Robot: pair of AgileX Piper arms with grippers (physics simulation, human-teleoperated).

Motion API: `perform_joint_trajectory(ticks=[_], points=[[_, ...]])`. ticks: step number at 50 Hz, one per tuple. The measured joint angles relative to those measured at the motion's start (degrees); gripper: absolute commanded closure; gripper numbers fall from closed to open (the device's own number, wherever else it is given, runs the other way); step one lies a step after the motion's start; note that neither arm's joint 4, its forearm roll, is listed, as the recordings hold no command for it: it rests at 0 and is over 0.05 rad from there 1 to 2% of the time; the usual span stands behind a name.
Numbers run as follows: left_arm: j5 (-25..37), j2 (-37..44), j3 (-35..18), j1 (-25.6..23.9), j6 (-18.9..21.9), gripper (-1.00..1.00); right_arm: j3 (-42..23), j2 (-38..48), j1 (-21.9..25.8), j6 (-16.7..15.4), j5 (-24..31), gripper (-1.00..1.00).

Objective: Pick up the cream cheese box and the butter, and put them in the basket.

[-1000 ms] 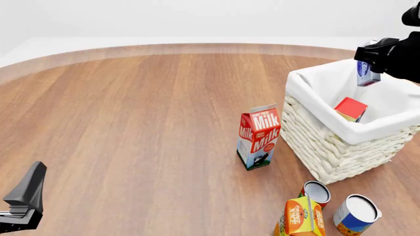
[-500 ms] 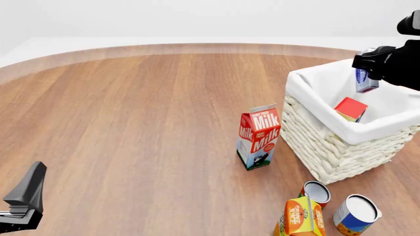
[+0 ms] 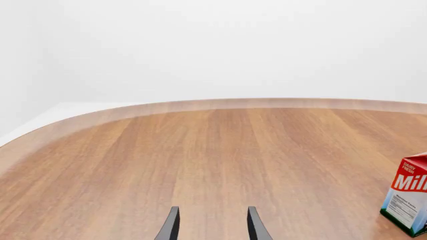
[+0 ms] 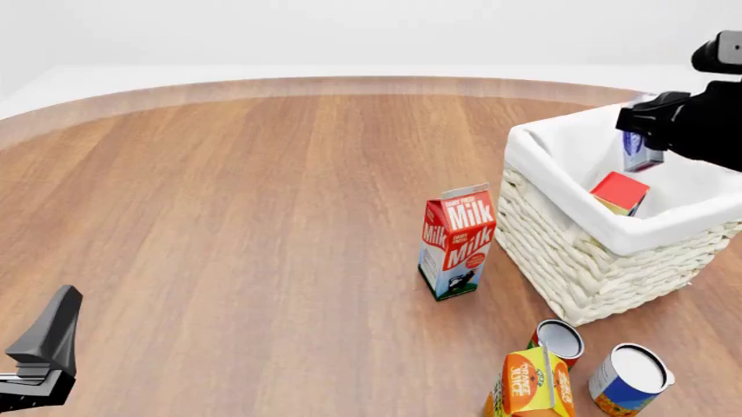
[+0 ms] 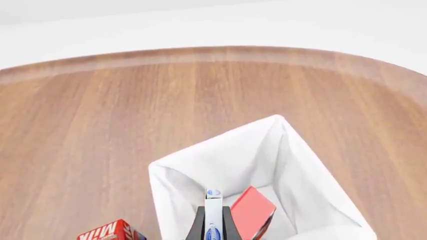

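right gripper (image 4: 641,139) clamped on the cream cheese box (image 4: 639,149), held upright over the basket (image 4: 579,252) opening, clear of the liner. the butter (image 4: 619,192) lies inside, just beside and below the box. advice: lower a little, keep off the butter and rim, then release. left gripper (image 3: 210,227) parked low at the near left of the table, fingers parted, holding nothing. milk carton (image 4: 458,241) stands just beside the basket wall.

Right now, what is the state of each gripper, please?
Left gripper: open, holding nothing.
Right gripper: shut on the cream cheese box, above the basket.
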Motion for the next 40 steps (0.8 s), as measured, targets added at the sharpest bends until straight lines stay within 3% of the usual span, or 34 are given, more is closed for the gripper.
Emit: perform_joint_trajectory(ticks=[27,28,40], points=[[0.0,0.0,0.0,0.0,0.0,-1.00,0.2,0.7,-0.4,-2.0,0.4,1.00],[0.0,0.0,0.0,0.0,0.0,-1.00,0.2,0.8,-0.5,-2.0,0.5,-1.00],[0.0,0.0,0.0,0.0,0.0,-1.00,-0.8,0.1,-0.9,-2.0,1.3,-1.00]])
